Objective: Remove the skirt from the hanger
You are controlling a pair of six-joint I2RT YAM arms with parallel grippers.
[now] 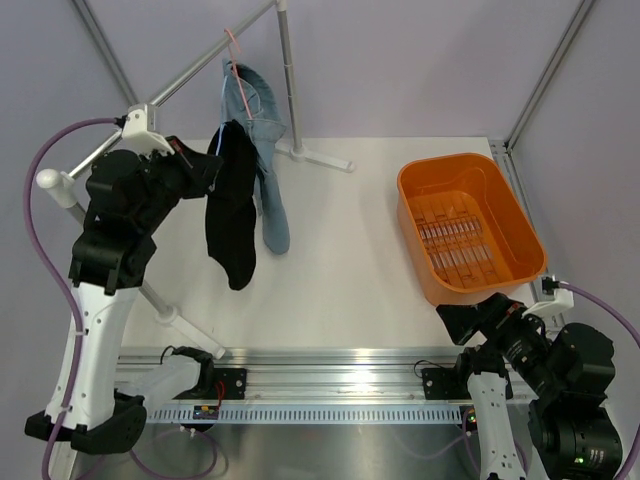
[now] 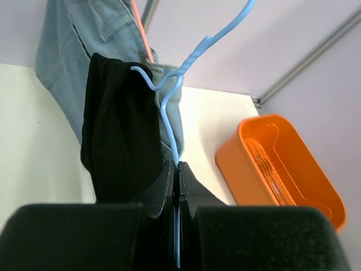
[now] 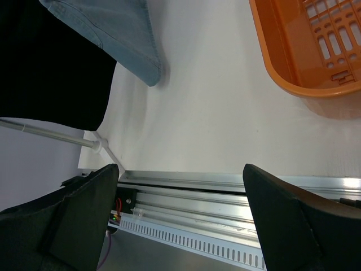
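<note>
The black skirt (image 1: 232, 205) hangs on a thin blue hanger (image 2: 169, 107), in front of a light denim garment (image 1: 265, 150). In the left wrist view the skirt (image 2: 115, 135) drapes left of the hanger's wire. My left gripper (image 1: 205, 165) is raised beside the skirt's top; in its wrist view (image 2: 176, 165) it is shut on the blue hanger's wire, which runs between the fingers. My right gripper (image 1: 470, 320) is raised near the table's front right edge, open and empty (image 3: 180, 169).
The denim garment hangs from a pink hanger (image 1: 232, 45) on a metal clothes rack (image 1: 288, 90) at the back. An orange basket (image 1: 400, 185) stands on the right of the white table. The rack's base legs (image 1: 180, 325) cross the left side.
</note>
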